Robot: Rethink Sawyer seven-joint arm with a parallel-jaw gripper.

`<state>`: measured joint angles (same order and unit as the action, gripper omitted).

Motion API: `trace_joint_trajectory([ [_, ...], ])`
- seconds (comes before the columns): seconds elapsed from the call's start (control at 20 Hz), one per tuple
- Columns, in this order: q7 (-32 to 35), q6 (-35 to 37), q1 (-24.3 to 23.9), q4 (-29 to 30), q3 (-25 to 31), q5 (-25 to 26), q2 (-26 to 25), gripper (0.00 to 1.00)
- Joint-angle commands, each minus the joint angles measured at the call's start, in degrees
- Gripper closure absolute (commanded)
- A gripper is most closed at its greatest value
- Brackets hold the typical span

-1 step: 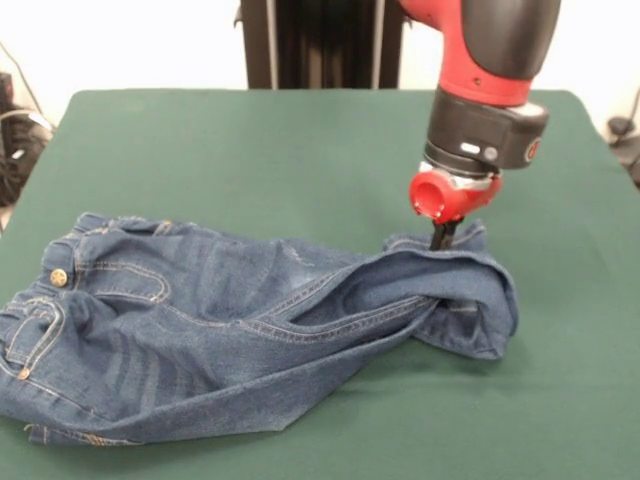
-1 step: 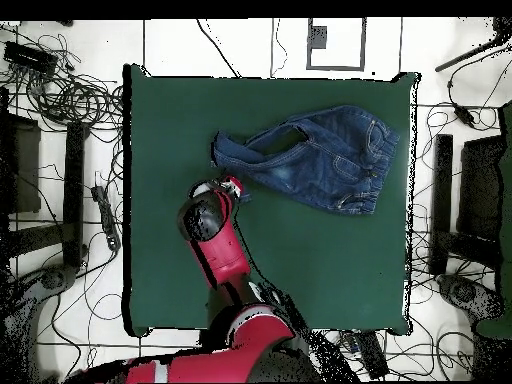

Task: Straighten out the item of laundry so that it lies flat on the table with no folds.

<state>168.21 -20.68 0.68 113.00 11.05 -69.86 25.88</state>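
Jeans [image 1: 230, 330] of blue denim lie crumpled on the green bench [image 1: 300, 150], and by the look of them the straightening is only partly done. In the front view the waistband end, with its brass button [image 1: 59, 277] and tan stitching, sits spread fairly flat toward the bench's left edge and near the front edge, while the legs run off to the right in a bunched, twisted roll whose cuff end folds back over itself just below the claw [image 1: 441, 238]. The overhead view shows the garment in the half of the bench farthest from the robot's base, nearer one side edge than the other, with the leg end drawn into a narrow loop rather than lying open. The claw hangs from the red and black arm [image 1: 490, 60] and its dark tips meet the upper edge of the folded leg fabric; whether it is pinching the cloth or only resting against it I cannot tell, since the tips are too small and partly sunk in the denim. What seems left is the larger share: the legs must be pulled out to full length, untwisted and parted, and the doubled-over cuff laid down. No brand, label or legible writing shows on the jeans or the bench; the arm's black wrist bears a round red-and-white logo badge.
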Motion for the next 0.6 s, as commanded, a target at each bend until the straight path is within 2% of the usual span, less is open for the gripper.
trace_joint_trajectory([
  [0.05,0.65,1.59,2.99,-5.37,6.55,-14.14,-6.89,1.0],
  [0.2,-9.09,-0.82,1.99,-2.7,9.23,-22.53,-4.02,1.0],
  [0.35,-20.82,-5.66,-2.46,1.32,15.98,-32.28,0.7,1.0],
  [0.45,-25.73,-8.8,-5.09,3.03,19.71,-36.4,2.92,1.0],
  [0.6,-29.4,-10.54,-7.51,4.31,22.17,-37.93,3.82,1.0],
])
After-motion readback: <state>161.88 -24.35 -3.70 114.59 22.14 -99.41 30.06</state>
